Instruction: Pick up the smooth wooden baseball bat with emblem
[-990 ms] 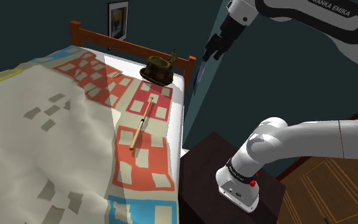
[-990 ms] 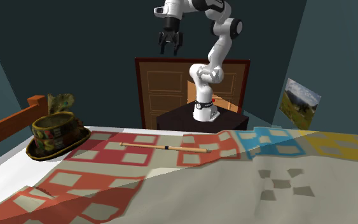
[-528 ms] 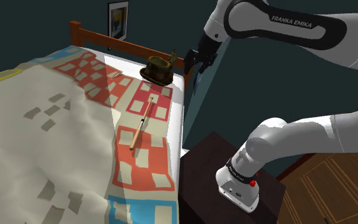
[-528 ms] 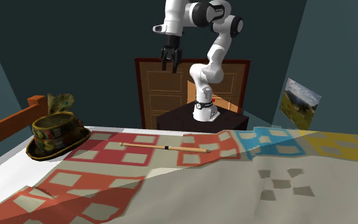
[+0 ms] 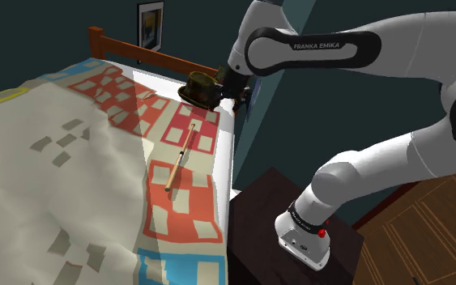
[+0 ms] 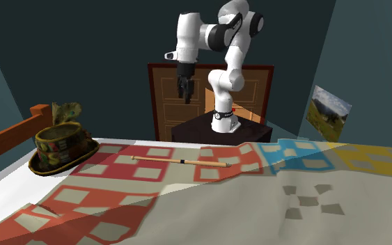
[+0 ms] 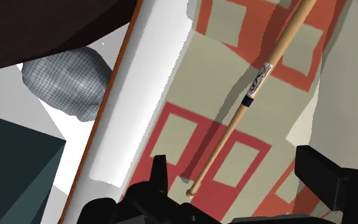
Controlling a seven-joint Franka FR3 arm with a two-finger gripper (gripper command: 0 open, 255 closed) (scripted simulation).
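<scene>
A slim, pale wooden bat [image 5: 181, 156] with a dark band and a small emblem lies on the red-and-cream patchwork quilt [image 5: 96, 162]. It shows again as the bat [image 6: 180, 161] across the quilt in the second exterior view. My gripper [image 5: 234, 93] hangs in the air over the bed's side edge, well above the bat and apart from it. In the second exterior view the gripper [image 6: 184, 90] points down, high above the stand. In the wrist view the bat [image 7: 255, 86] runs away from the open gripper [image 7: 234, 164], its knob end near the fingers [image 7: 159, 175], nothing held.
A dark patterned hat [image 5: 200, 87] sits at the head of the bed near the wooden headboard [image 5: 129, 50], close under the gripper in the shoulder view. The dark stand [image 5: 299, 243] is beside the bed. A brown door [image 6: 180, 90] is behind the arm.
The arm has swung down and toward the bed. The gripper dropped and moved to the shoulder view's left, now near the hat. The bat has not moved.
</scene>
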